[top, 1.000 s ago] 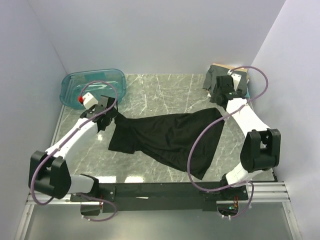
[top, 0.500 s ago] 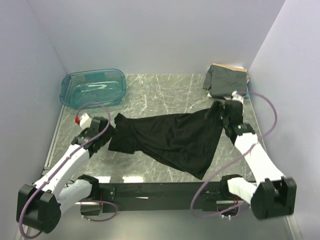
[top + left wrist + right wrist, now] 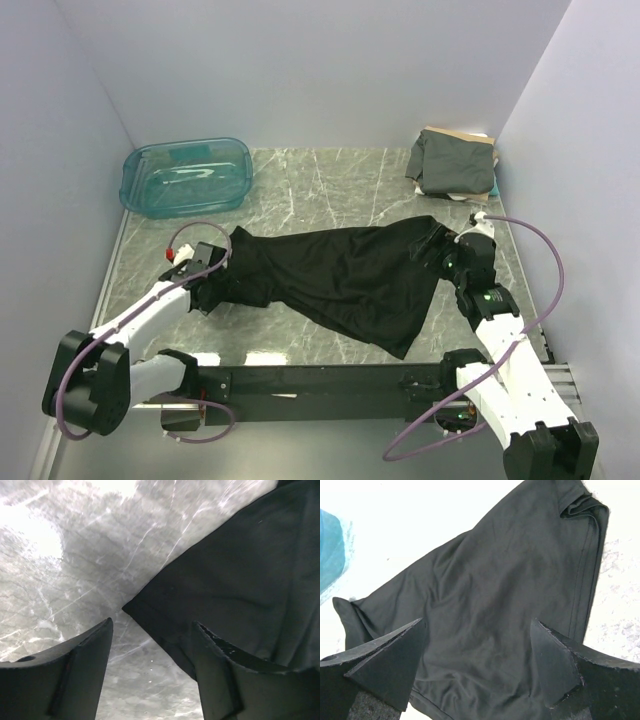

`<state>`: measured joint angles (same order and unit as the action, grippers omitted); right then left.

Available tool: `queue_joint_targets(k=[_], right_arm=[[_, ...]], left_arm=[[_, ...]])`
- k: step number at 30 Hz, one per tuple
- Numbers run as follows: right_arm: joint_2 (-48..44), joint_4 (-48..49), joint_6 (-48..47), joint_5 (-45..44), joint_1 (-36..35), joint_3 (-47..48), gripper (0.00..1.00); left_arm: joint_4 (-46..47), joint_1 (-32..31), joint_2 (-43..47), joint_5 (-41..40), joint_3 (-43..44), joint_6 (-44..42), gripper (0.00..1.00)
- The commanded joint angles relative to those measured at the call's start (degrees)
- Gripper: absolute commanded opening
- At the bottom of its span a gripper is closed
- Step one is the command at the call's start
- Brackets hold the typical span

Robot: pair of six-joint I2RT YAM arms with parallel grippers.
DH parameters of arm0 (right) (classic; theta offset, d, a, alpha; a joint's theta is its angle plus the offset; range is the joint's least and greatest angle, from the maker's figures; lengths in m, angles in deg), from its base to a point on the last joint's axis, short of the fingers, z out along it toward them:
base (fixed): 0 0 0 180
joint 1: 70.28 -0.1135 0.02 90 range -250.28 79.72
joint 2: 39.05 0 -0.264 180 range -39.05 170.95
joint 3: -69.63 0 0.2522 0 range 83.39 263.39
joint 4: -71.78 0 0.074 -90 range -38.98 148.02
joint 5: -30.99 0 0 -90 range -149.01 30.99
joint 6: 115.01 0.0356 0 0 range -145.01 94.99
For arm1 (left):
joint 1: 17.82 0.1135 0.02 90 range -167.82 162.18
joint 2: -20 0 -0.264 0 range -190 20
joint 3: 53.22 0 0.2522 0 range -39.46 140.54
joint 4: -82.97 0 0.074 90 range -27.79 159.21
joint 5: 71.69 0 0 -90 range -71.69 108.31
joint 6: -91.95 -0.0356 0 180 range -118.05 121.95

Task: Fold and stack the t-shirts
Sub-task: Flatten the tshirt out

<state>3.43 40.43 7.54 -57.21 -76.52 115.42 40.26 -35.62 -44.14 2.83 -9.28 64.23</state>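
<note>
On the far right corner of the desk (image 3: 320, 185) lies a small pile (image 3: 455, 162) of folded t-shirts, a dark grey-green one on top and a strip of tan showing at its back edge. That part of the job looks done. The black t-shirt (image 3: 350, 280) is not yet folded: it lies spread and rumpled in the middle of the desk, between the two arms and with its far right corner just short of the pile. It has to be flattened, folded and carried over to the pile. The teal bin (image 3: 185, 175) at the far left shows no cloth inside.

The black t-shirt's long axis runs left to right across the desk. Its left end is narrow and bunched. Its right end is broad, with one corner drooping toward the near edge. A stitched hem runs along the right edge, so the bottom probably points right; the neck cannot be made out.

The left pincer (image 3: 152, 630) stands fairly wide and low, straddling a corner of the black cloth without gripping it. The right pincer (image 3: 477, 625) is wide and holds nothing, hanging above the shirt's right end.
</note>
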Motion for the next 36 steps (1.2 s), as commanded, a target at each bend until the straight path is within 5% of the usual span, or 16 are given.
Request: queue_joint_targets(k=[1, 8, 15, 17, 20, 21, 27, 30, 36], right_arm=[[-0.7, 0.2, 0.2, -1.6, 0.0, -0.3, 0.91], [-0.4, 0.4, -0.1, -1.3, -0.1, -0.9, 0.91], [-0.8, -0.4, -1.0, -1.7, -0.2, -1.0, 0.91], [-1.3, -0.6, -1.3, -1.7, -0.1, -1.0, 0.91], [-2.0, -1.0, -1.5, -1.5, -0.1, -1.0, 0.91], [-2.3, -1.0, -1.8, -1.2, -0.1, -1.0, 0.91], [-3.5, -2.6, -3.8, 4.4, -0.5, -1.4, 0.9], [-2.6, -5.8, -3.3, 1.3, -6.3, -0.9, 0.9], [1.4, -15.4, 6.7, -8.9, -30.3, -0.3, 0.9]], left_arm=[[-1.2, 0.2, -0.9, 1.4, 1.6, 0.1, 0.67], [-0.8, 0.2, -5.4, 0.3, 2.0, -0.1, 0.65], [-0.8, 0.2, -12.1, -1.6, 4.6, -0.9, 0.51], [-1.0, 0.2, -13.9, -2.5, 4.9, -0.6, 0.46], [-0.1, 0.2, -14.6, -1.9, 4.8, -0.9, 0.19], [-0.1, 0.2, -14.5, -1.9, 4.7, -0.9, 0.01], [0.4, 0.2, -10.2, -2.8, 4.0, -1.9, 0.01], [1.4, 0.2, -6.6, -3.4, 3.1, -2.3, 0.01], [1.6, 0.2, -1.0, -5.0, 2.3, -2.9, 0.01]])
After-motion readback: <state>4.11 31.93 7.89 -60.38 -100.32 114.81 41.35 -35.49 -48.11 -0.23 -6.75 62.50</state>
